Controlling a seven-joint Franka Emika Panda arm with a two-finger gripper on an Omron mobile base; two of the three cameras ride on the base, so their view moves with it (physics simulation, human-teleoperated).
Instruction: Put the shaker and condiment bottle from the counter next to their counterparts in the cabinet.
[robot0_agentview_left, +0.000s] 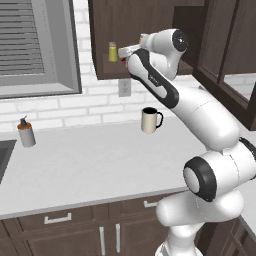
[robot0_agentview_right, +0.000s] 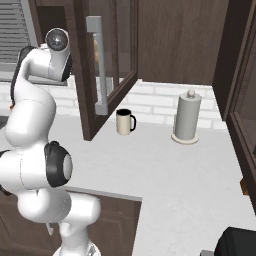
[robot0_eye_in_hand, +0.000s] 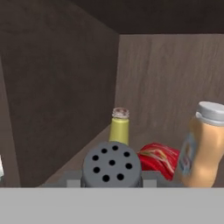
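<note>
Left base view: arm stretched up into the cabinet (robot0_agentview_left: 100, 45), wrist near the yellow-green shaker (robot0_agentview_left: 113, 52) on the shelf. Down on the counter (robot0_agentview_left: 100, 160), a mug (robot0_agentview_left: 150, 120) and a grey pump dispenser (robot0_agentview_left: 25, 133) (neither part of the job). Fingertips hidden behind the wrist here.

Right base view: open cabinet door (robot0_agentview_right: 107, 65) swung out in front of the arm, so hand and shelf blocked. Same mug (robot0_agentview_right: 125, 121) and a paper towel roll (robot0_agentview_right: 187, 117) standing on the worktop.

Hand view: gripper (robot0_eye_in_hand: 112, 181) narrowed onto the shaker (robot0_eye_in_hand: 112, 165), whose dark perforated cap sits right between the tips, inside the cabinet. Just behind it the yellow-green one, beside that the red item (robot0_eye_in_hand: 158, 159), and to the right the condiment bottle (robot0_eye_in_hand: 202, 146), already on the shelf.

Handling, as a judgement: small, stiff, light; probably smooth-sided, so a firm hold below the cap, kept upright to avoid spilling through the holes. Easy to knock the neighbours when setting down.

Writing: a small label on the bottle, too blurred to read.
</note>
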